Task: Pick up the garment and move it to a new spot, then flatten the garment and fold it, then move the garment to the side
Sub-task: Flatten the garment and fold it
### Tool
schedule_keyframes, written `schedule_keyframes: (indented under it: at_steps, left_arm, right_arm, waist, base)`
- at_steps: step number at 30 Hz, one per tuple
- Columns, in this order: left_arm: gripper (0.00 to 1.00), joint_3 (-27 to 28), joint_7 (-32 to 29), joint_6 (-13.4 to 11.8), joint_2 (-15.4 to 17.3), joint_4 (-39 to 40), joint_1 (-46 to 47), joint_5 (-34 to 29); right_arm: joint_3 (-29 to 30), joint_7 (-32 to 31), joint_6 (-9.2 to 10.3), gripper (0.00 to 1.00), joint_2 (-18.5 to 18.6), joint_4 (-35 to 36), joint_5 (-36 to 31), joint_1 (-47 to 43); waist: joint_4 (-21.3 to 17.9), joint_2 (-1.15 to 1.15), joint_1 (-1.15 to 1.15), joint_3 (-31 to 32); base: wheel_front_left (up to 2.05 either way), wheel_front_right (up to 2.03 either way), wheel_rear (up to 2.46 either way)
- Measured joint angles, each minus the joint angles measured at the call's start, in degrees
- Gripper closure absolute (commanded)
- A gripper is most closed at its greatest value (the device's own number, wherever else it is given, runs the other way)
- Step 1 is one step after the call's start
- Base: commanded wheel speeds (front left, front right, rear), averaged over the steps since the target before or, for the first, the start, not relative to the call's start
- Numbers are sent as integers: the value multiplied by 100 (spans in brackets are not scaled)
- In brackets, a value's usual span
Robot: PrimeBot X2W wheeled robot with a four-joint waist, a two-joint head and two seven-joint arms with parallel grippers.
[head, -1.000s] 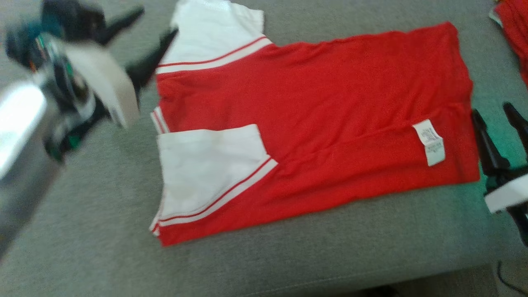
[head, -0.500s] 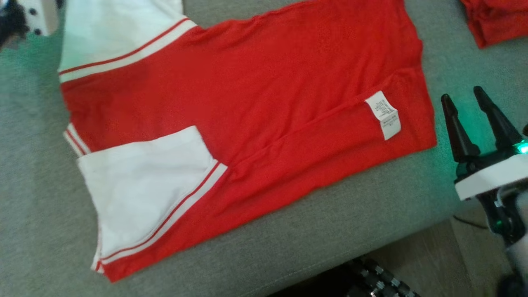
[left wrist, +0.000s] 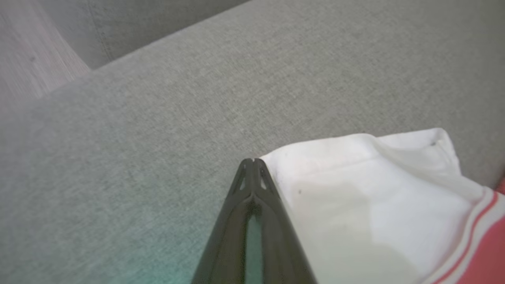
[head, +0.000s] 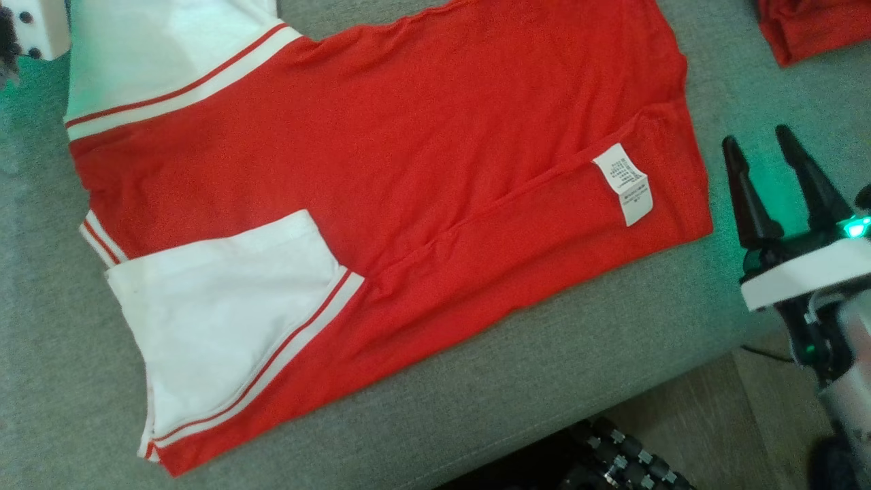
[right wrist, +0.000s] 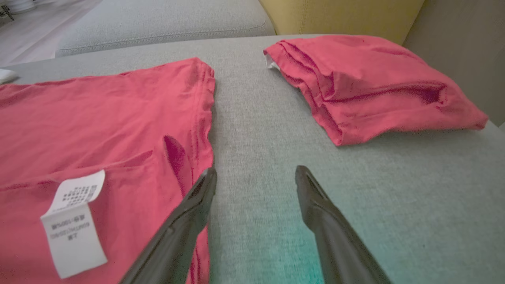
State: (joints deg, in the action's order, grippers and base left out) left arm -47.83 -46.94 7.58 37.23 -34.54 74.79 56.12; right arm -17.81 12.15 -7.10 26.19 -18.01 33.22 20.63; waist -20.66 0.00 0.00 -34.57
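The garment (head: 408, 170) is a red shirt with white sleeves, lying flat on the grey sofa cushion (head: 612, 340). One long edge is folded in, and a white label (head: 625, 184) shows near the hem. My right gripper (head: 756, 135) stands open just right of the hem; in the right wrist view it (right wrist: 255, 170) is over bare cushion, the left finger at the edge of the garment (right wrist: 98, 118). My left gripper (left wrist: 252, 159) is shut, its tips at the corner of the white sleeve (left wrist: 375, 189), with no cloth visibly between them.
A second red garment (right wrist: 367, 86), folded, lies at the far right of the cushion (head: 810, 27). The cushion's front edge drops to wooden floor (head: 714, 422), where a dark part of my base (head: 612, 456) shows. A yellow cushion (right wrist: 339, 15) stands behind.
The head camera has swung right and down, so the whole picture shifted. My left arm went from the left side to the far top-left corner. The left gripper has shut.
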Motion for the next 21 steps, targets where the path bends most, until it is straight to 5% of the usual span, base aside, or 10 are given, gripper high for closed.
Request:
schedule_keyframes:
  at_steps: [4,12,21]
  left_arm:
    - [100,-123,-69,0,33,355,-16,183]
    - [100,-505,882,0,243,1003,30,188]
    - [100,-1177,1245,0,431,1417,293,644]
  right_arm:
    - [49,22,0,0,16,-32,-14,177]
    - [-38,-2,0,0,16,-66,-97,550]
    - [-421,-1077,0,0,23,-727,214,1584]
  waist:
    - [68,0,0,-16]
    - [197,0,0,17]
    - [459,0,0,123]
  base:
    - [0,0,0]
    - [0,0,0]
    - [0,0,0]
